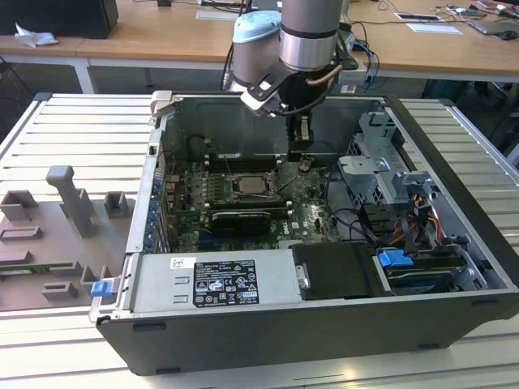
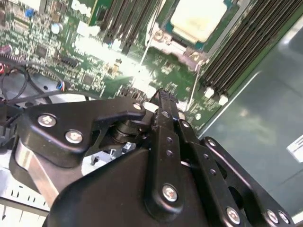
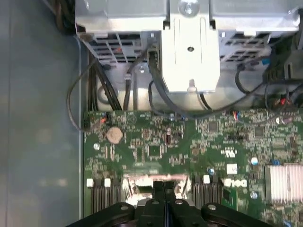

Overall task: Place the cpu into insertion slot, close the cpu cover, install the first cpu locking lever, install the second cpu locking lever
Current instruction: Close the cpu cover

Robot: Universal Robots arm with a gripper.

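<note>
The cpu (image 2: 198, 18), a square chip with a pale metal top, sits in the insertion slot (image 1: 253, 185) on the green motherboard. The silver cpu cover (image 2: 165, 40) lies flat around it. A thin wire lever (image 2: 149, 35) runs along one side of the socket and another thin wire (image 2: 195, 87) stands beside the memory slots. My gripper (image 1: 304, 159) hangs over the board just to the exterior view's right of the socket. Its black fingers (image 3: 163, 188) are pressed together with nothing visible between them, and they also show in the second wrist view (image 2: 162, 98).
The open computer case (image 1: 154, 243) surrounds the board. A grey power supply (image 1: 211, 279) lies along its front, and a black expansion card (image 1: 239, 219) lies behind that. A metal drive cage (image 1: 381, 162) with cables (image 1: 357, 219) fills the exterior view's right. A grey fixture (image 1: 57, 235) lies outside, left.
</note>
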